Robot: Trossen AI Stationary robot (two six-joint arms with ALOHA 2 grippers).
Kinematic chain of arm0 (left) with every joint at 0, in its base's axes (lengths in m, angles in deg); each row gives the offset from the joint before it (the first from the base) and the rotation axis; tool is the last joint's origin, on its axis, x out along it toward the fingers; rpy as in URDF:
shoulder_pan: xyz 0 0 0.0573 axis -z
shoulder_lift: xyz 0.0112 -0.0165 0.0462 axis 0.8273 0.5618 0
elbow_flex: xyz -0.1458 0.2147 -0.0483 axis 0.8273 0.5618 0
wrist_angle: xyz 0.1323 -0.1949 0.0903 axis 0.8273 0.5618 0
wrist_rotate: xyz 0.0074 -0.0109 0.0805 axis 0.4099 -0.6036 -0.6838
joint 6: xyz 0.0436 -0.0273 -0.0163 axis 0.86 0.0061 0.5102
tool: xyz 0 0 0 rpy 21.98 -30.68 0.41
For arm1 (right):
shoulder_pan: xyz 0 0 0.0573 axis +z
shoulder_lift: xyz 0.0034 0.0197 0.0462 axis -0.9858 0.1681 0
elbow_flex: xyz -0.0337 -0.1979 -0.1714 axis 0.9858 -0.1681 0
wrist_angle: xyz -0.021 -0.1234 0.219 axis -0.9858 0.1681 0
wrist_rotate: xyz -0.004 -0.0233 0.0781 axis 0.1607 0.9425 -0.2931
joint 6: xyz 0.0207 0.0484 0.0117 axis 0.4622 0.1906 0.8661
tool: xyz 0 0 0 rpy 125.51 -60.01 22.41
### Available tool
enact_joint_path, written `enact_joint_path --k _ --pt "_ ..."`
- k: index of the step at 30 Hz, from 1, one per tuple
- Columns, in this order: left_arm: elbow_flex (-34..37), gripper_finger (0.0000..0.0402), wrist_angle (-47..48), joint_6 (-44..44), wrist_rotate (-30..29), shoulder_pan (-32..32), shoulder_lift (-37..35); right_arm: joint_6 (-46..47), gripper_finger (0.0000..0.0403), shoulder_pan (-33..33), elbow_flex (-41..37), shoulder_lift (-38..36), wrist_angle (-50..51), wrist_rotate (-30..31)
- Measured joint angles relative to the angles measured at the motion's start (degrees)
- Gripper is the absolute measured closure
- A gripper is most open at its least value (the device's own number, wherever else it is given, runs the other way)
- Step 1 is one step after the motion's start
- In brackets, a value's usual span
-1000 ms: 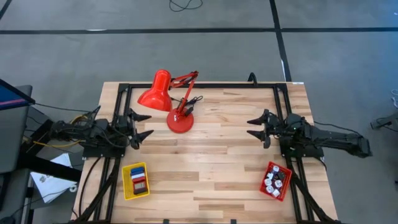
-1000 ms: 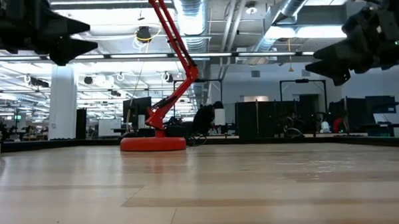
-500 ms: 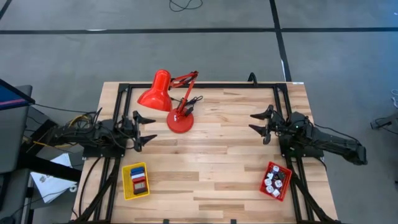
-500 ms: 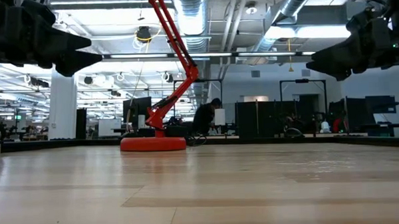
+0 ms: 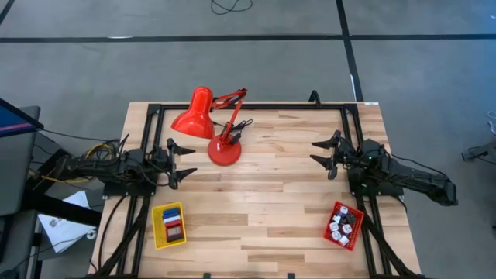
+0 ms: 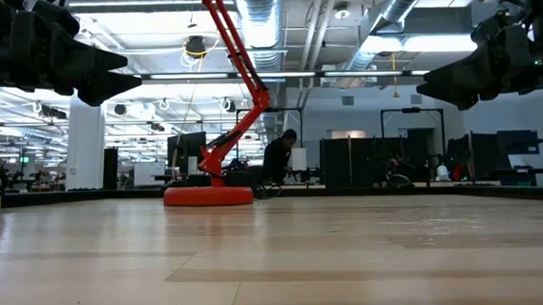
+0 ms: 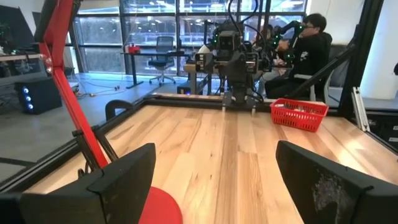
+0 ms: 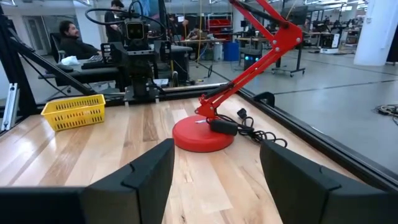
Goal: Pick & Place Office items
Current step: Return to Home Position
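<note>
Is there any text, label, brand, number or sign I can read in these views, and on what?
No text can be read in any view.
Office items in the yellow bin: markings too small to read.
Office items in the red bin: too small to read.
Red lamp: no lettering visible.

Wood table [image 5: 263, 217], high view: red desk lamp [image 5: 225, 151] standing on it. Yellow tray [image 5: 157, 211] below-left of the lamp, red tray [image 5: 358, 231] well off to the lamp's lower right.

Left gripper [image 7: 214, 171] is spread wide over the wooden table [image 7: 211, 140], with the red lamp base [image 7: 160, 208] just beside one finger. Across the table from the lamp are the right arm [image 7: 238, 68], a red bin [image 7: 298, 114] and a seated person [image 7: 311, 50].
</note>
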Motion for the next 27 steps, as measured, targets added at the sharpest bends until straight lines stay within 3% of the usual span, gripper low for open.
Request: enact_joint_path --k 27 --pt "0.0 0.0073 -0.6 -0.2 0.0 0.0 1.2 0.0 0.0173 0.0 0.0 0.0 0.0 0.1"
